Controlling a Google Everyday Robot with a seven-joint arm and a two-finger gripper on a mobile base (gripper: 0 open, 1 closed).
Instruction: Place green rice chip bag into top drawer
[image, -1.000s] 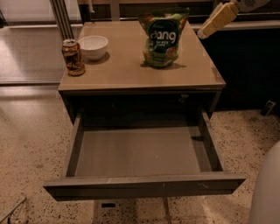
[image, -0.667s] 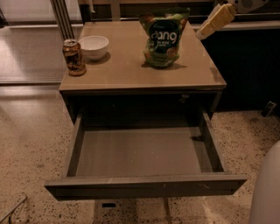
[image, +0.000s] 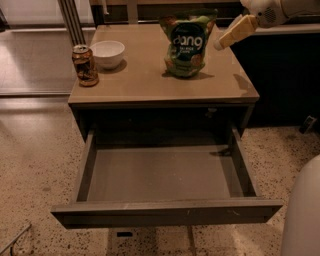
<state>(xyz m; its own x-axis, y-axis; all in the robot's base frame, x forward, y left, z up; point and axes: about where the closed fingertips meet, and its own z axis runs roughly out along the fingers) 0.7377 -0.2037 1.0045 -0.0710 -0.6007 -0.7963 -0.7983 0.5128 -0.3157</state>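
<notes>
Crinkly green rice chip bag (image: 187, 45) upright on flat tan desk (image: 145, 75), long axis vertical, just left of pale yellow robot hand (image: 224, 42) (open or closed: cannot tell), above pulled-out shallow grey top drawer (image: 165, 212).

We count one green rice chip bag (image: 187, 42), one can (image: 84, 65) and one white bowl (image: 107, 53) — three things standing on the single tan table (image: 150, 87). Below the tabletop we count one top drawer (image: 165, 212), pulled open. We see one gripper (image: 220, 44) as well — it hangs at the upper right, above the table's far right corner, just to the right of the green rice chip bag.
</notes>
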